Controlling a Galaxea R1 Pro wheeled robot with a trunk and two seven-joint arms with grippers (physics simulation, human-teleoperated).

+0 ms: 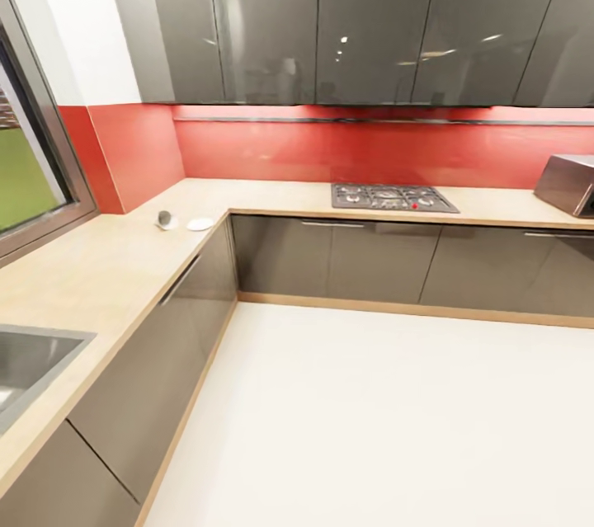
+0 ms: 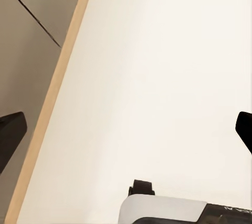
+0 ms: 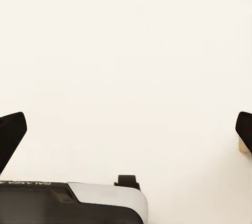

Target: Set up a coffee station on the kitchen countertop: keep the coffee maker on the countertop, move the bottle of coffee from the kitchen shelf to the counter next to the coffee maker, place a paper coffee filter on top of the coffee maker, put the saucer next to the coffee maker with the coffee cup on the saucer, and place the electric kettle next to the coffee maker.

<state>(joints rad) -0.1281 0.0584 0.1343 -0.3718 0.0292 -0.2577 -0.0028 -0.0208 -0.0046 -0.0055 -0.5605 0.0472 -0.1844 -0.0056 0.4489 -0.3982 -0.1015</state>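
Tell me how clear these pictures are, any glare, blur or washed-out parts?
Head view: soft and slightly blurred; the glossy upper cabinets carry bright glare spots, and the coffee cup and saucer are small and fuzzy. Left wrist view: the pale floor is nearly featureless, with a faint shadow band. Right wrist view: washed-out floor; dark tool fingertips at the edges.

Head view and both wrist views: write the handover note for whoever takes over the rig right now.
Left tool: open, empty, hanging over pale floor beside a cabinet front.
Right tool: open, empty, over bare floor.
On the kitchen countertop, near the inside corner: the saucer lying flat, and the coffee cup beside it, seemingly tipped on its side, not on the saucer.
Also there: sink, stovetop, microwave.
Done: nothing confirmed.
Left: find coffee maker, coffee bottle, filter and kettle; set cup on saucer; group everything.
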